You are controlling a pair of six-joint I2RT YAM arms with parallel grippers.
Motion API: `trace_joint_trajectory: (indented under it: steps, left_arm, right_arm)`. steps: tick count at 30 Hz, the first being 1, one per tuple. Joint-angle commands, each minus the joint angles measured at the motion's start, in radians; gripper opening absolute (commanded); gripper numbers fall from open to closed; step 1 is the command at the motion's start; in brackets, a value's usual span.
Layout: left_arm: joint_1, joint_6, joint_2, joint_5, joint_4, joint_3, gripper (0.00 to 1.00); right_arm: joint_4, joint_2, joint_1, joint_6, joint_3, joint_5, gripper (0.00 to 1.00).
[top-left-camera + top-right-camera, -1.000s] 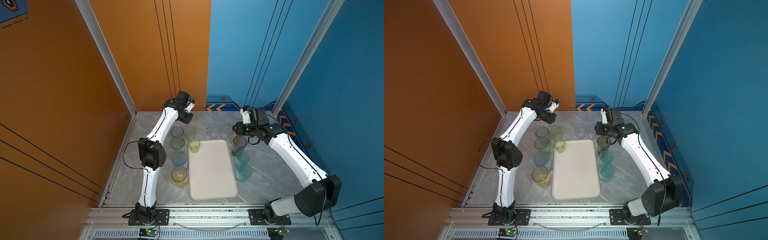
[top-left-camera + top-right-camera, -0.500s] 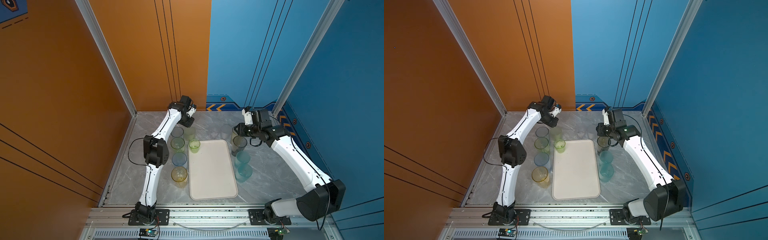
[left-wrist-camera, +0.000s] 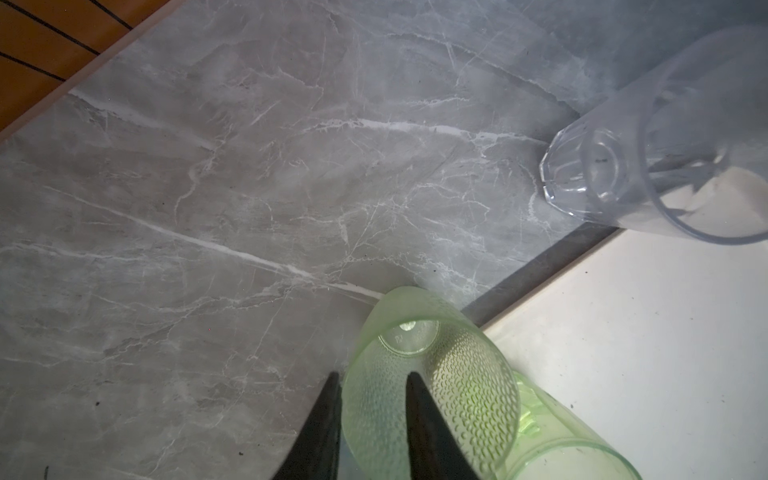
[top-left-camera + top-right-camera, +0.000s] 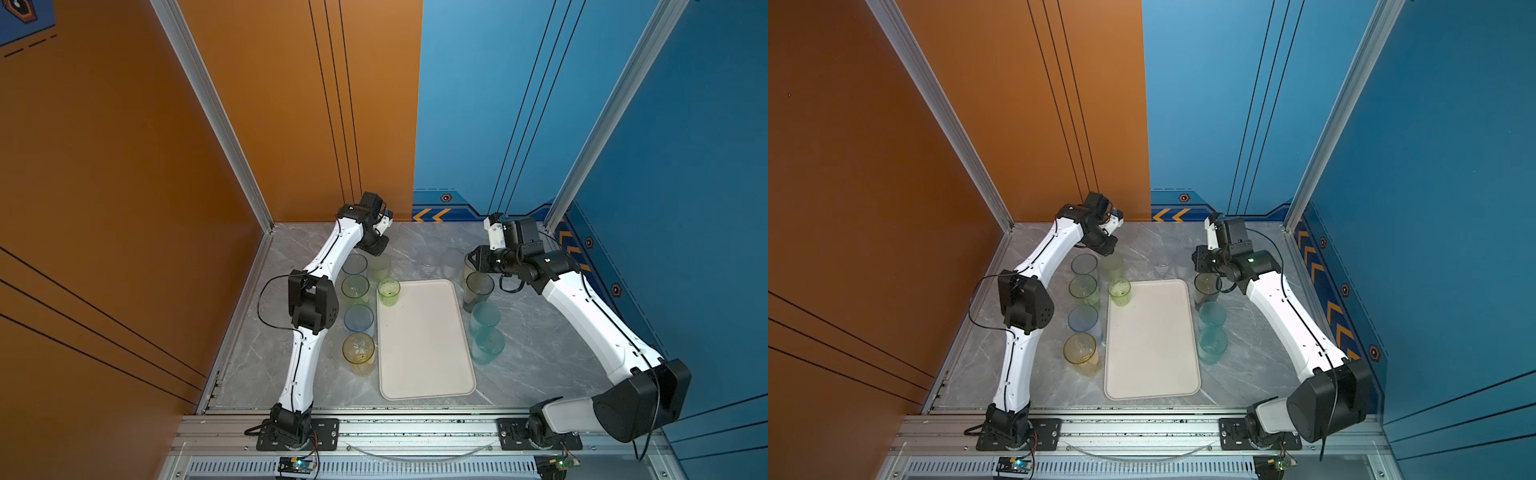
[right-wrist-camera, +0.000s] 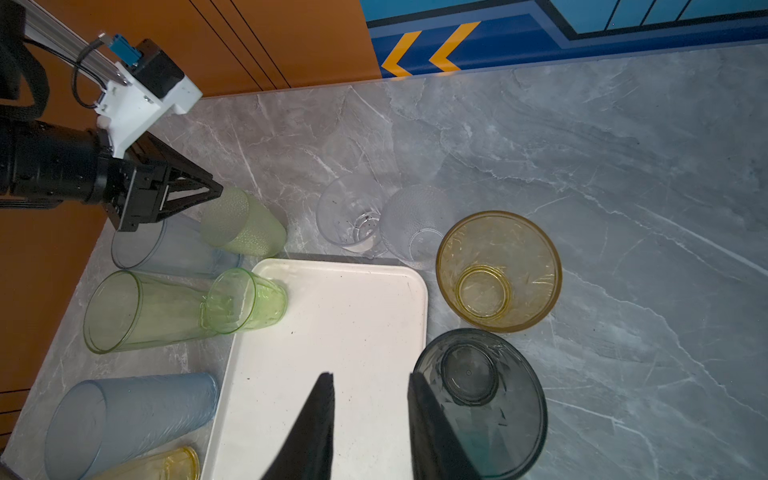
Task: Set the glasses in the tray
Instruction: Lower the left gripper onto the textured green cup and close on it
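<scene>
The left gripper [image 3: 372, 376], jaws part open, straddles the wall of the dimpled frosted-green glass [image 3: 469, 395] without clamping it. The right gripper [image 5: 370, 376], part open and empty, hovers at the faceted smoky glass [image 5: 498, 407].

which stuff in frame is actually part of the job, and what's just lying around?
Job:
tray
frosted green glass
tall green glass
small green glass
grey-blue glass
blue glass
yellow glass
clear glass
frosted clear glass
amber glass
smoky glass
far teal glass
near teal glass

Lying about: nothing loose; only fixtures:
marble tabletop
wall panels
front rail
</scene>
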Motion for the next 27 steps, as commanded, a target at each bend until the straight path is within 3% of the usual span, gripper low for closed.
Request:
trace_joint_trajectory:
  steps: [1,27]
  left_arm:
    - [0.009,0.018,0.022,0.009,-0.023,0.019,0.29]
    - [0.027,0.025,0.061,-0.008,-0.027,-0.007,0.29]
  right_arm:
    - [0.01,-0.011,-0.004,-0.009,-0.011,-0.016,0.29]
    - [0.026,0.014,0.001,0.002,-0.007,-0.031,0.29]
